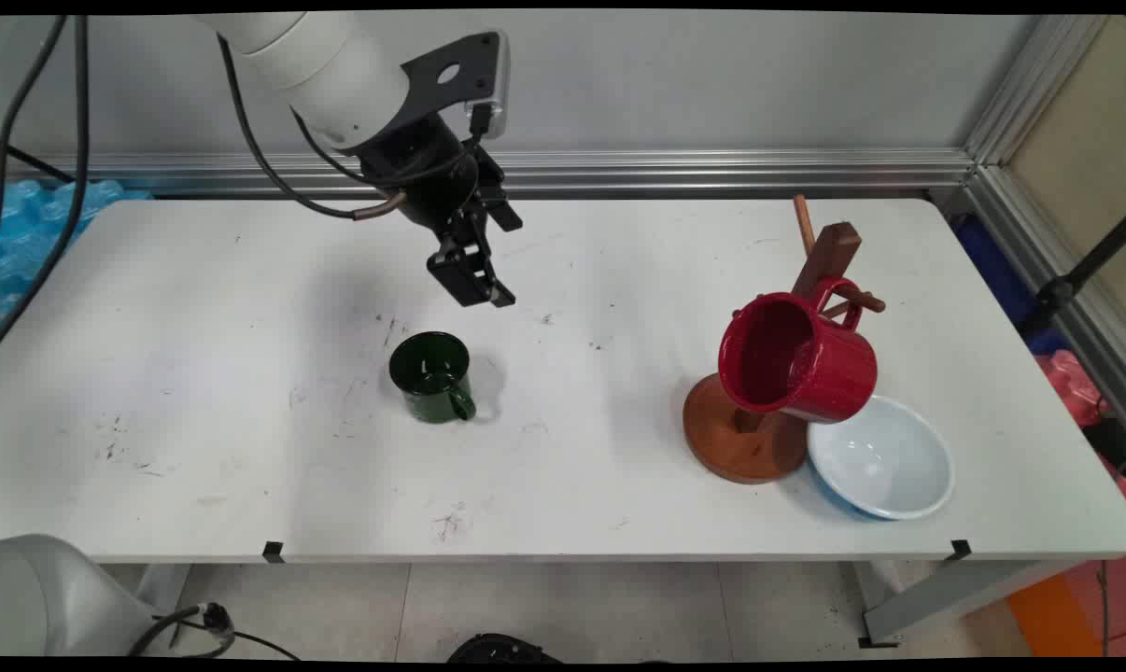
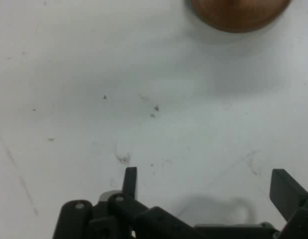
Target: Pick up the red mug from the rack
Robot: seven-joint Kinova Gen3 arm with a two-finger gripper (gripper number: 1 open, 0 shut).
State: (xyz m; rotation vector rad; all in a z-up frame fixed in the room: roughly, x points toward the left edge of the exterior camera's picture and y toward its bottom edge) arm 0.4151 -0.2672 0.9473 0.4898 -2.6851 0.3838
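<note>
Hanging above the white bench [image 1: 619, 280], the black 2-finger hand [image 1: 474, 280] holds nothing; in the hand view its fingers [image 2: 130, 181] stand wide apart over bare, scuffed bench top. It tilts down and toward the right, clear of the surface.

Nearest to it is a small dark green enamel mug [image 1: 431, 377], upright on the bench just in front of and below the fingertips, its handle turned toward the near right. The mug and the hand do not touch.

Well to the right stands a brown wooden mug stand with a round base [image 1: 736, 448], its post leaning and set with thin pegs. A large red speckled enamel mug [image 1: 796, 359] hangs from 1 peg by its handle, tipped so its mouth faces left. The round edge of the base shows at the top of the hand view [image 2: 238, 15]. Just beside the base, on its right, sits a shallow white bowl with a blue outside [image 1: 880, 459].

No readable writing or brand shows on any of these things.
</note>
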